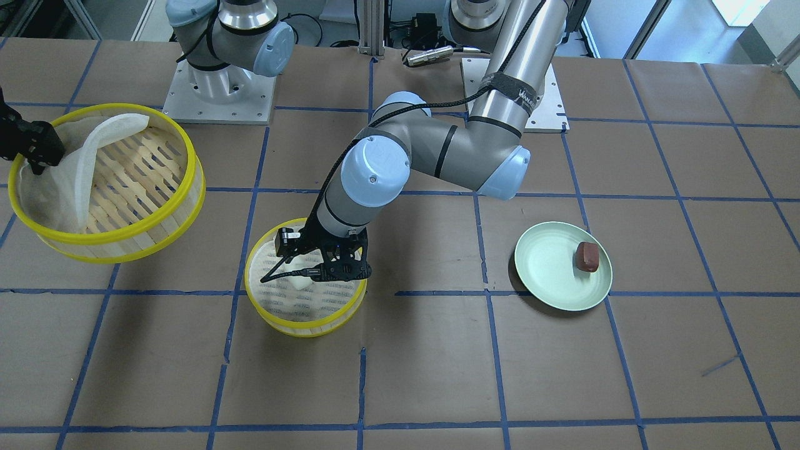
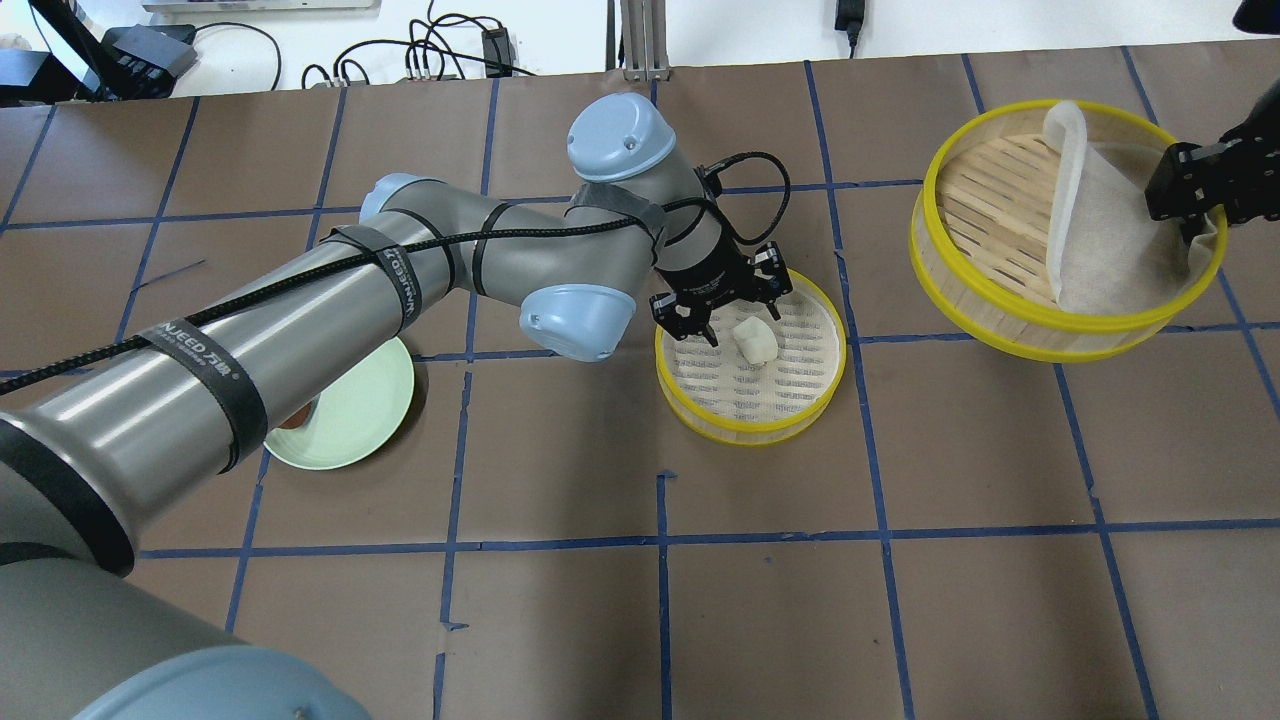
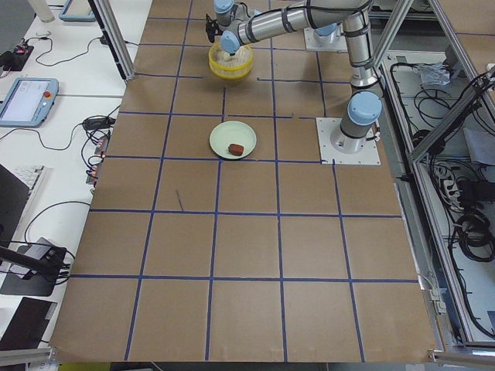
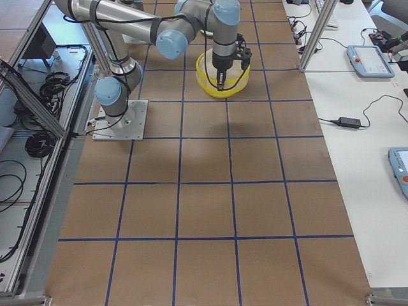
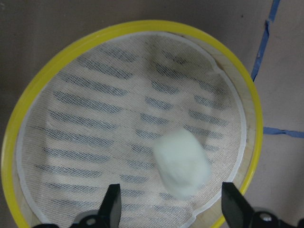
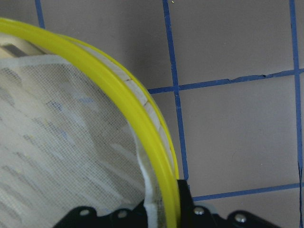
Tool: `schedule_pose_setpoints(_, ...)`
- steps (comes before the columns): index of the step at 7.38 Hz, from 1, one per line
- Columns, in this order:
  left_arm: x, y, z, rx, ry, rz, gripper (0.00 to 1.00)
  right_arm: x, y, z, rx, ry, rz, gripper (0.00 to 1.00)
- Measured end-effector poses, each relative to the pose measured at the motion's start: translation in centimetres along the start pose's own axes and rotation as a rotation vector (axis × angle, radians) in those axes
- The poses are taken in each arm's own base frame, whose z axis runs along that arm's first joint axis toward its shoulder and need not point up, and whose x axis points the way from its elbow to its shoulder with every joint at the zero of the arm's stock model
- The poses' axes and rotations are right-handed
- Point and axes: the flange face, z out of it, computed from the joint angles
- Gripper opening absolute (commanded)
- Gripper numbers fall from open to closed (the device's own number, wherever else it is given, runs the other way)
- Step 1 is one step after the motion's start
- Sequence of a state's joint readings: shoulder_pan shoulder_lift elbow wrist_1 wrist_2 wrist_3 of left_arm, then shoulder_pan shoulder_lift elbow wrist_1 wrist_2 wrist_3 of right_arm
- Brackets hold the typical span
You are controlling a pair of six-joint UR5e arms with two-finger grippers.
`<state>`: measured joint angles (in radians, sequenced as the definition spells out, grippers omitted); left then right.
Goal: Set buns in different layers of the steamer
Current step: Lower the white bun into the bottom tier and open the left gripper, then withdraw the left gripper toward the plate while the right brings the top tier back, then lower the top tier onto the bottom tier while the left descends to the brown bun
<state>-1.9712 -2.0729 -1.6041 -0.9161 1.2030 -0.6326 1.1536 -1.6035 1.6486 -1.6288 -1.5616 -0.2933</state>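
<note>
The white bun [image 2: 755,342] lies on the cloth liner of the smaller steamer layer [image 2: 690,405] at mid-table. My left gripper [image 2: 740,312] hovers over it, open, with the bun [image 5: 180,164] well below the spread fingertips [image 5: 112,202] and not gripped. My right gripper [image 2: 1195,190] is shut on the rim of the larger steamer layer [image 2: 1010,330] and holds it tilted, its white liner [image 2: 1090,220] folded up; the wrist view shows the clamped rim [image 6: 118,90]. The reddish-brown bun [image 1: 587,257] sits on the pale green plate [image 1: 550,269].
The brown table has blue tape lines. In the overhead view my left arm [image 2: 330,300] covers part of the plate [image 2: 360,410]. The arm bases [image 1: 219,94] stand at the robot's edge of the table.
</note>
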Motion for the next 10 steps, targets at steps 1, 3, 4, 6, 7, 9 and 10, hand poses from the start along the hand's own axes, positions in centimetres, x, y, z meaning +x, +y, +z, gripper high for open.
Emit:
schedule_pose_setpoints(1, 0.2, 0.3, -1.4, 0.027, -0.003, 0.011, 0.96, 0.0, 0.0, 0.0, -0.001, -0.001, 0.000, 0.18)
schedule_pose_setpoints(3, -2.2, -0.6, -4.9, 0.165, -0.155, 0.096, 1.00, -2.0, 0.3, -0.1, -0.003, -0.007, -0.011, 0.18)
schedule_pose_setpoints(4, -5.9, -2.8, -6.8, 0.204, -0.239, 0.116, 1.00, -5.6, 0.4, 0.4, -0.016, -0.001, -0.012, 0.18)
schedule_pose_setpoints(6, -16.1, -7.5, -10.4, 0.192, -0.325, 0.131, 1.00, -12.9, -0.6, 4.7, -0.078, 0.063, -0.013, 0.18)
schedule_pose_setpoints(7, -22.1, -9.0, -12.0, 0.161, -0.351, 0.152, 1.00, -14.9, -1.1, 6.5, -0.087, 0.081, 0.000, 0.17)
schedule_pose_setpoints(9, -30.3, -9.0, -15.4, 0.123, -0.368, 0.200, 0.99, -18.4, 0.0, 9.8, -0.107, 0.056, -0.007, 0.17)
schedule_pose_setpoints(10, -32.6, -8.4, -16.0, 0.111, -0.370, 0.216, 0.99, -20.0, 0.8, 11.6, -0.084, 0.043, -0.009, 0.17)
